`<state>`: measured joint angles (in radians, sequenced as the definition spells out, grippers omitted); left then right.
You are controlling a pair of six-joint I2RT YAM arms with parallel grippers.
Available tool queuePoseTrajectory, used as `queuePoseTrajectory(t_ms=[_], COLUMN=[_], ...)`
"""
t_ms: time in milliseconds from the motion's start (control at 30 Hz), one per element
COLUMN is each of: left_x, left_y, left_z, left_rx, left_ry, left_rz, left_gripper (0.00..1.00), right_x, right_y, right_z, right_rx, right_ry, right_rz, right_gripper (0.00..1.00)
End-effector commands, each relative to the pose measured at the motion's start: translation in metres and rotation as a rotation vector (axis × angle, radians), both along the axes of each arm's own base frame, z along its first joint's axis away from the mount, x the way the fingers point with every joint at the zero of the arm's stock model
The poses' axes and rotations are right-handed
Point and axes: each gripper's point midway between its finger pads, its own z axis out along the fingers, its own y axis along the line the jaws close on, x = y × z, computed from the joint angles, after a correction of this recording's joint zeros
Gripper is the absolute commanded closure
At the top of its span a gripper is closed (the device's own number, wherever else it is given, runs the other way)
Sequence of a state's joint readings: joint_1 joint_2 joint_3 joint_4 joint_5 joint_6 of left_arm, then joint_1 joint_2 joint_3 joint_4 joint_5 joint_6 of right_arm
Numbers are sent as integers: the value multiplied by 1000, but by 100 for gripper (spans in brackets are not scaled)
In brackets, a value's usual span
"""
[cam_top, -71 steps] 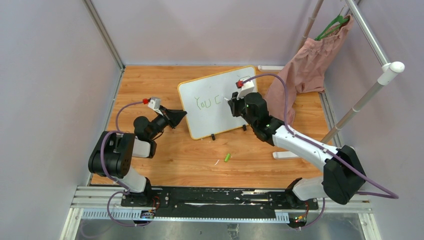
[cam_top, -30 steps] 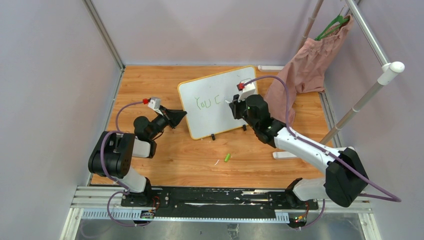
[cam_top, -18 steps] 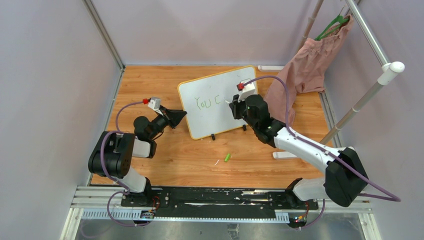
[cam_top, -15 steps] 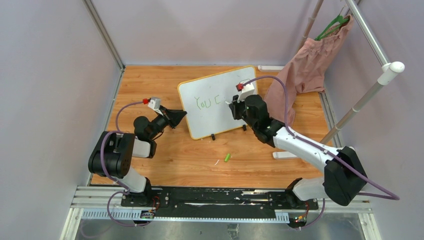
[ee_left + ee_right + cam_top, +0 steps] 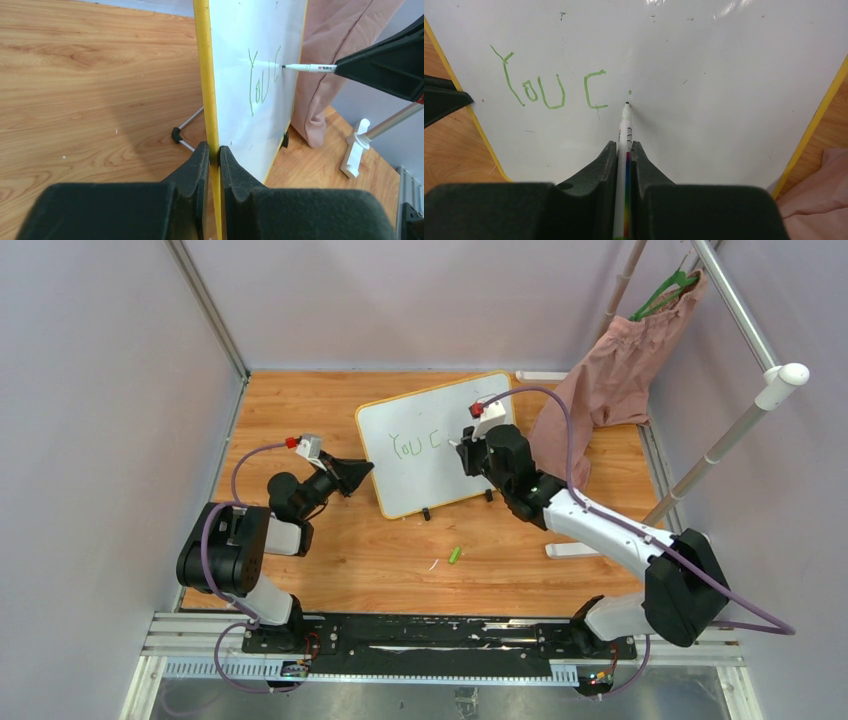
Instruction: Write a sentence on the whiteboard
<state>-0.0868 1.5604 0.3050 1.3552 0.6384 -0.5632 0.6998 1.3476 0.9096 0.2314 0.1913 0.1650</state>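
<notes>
The whiteboard (image 5: 420, 410) stands on the wooden floor on black clip feet; it also shows in the left wrist view (image 5: 235, 35) and the right wrist view (image 5: 704, 60). The sentence (image 5: 551, 90) reads "You c" in green, also visible from above (image 5: 416, 444) and from the left wrist (image 5: 264, 80). My left gripper (image 5: 213, 155) is shut on the board's yellow left rim (image 5: 362, 462). My right gripper (image 5: 624, 150) is shut on a white marker (image 5: 625, 127), its tip at the board just right of the "c", below a small green dot.
A green marker cap (image 5: 454, 555) lies on the floor in front of the board. A pink garment (image 5: 620, 370) hangs on a white rack (image 5: 745, 410) at the right, close behind my right arm. Grey walls close in the sides and back.
My right gripper has shifted slightly down the board, just right of the "c". The written letters look the same. The left arm has not moved.
</notes>
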Motion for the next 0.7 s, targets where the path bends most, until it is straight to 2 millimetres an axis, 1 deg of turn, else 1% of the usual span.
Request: queuePoseTrajectory(t_ms=[0,333,667], left_x=[1,1,2], left_y=[0,0,0], left_z=[0,-1,0], left_rx=[37,37,37], left_ry=[-26,-24,-25], left_rz=[5,3,3], left_gripper=[100,100,100], right_x=[15,22,15], right_y=[-3,4,16], right_z=[17,23,21], right_rx=[7,11,36], right_ry=[-32,-40,-32], right_rz=[-44,-30,26], right_gripper=[100,100,100])
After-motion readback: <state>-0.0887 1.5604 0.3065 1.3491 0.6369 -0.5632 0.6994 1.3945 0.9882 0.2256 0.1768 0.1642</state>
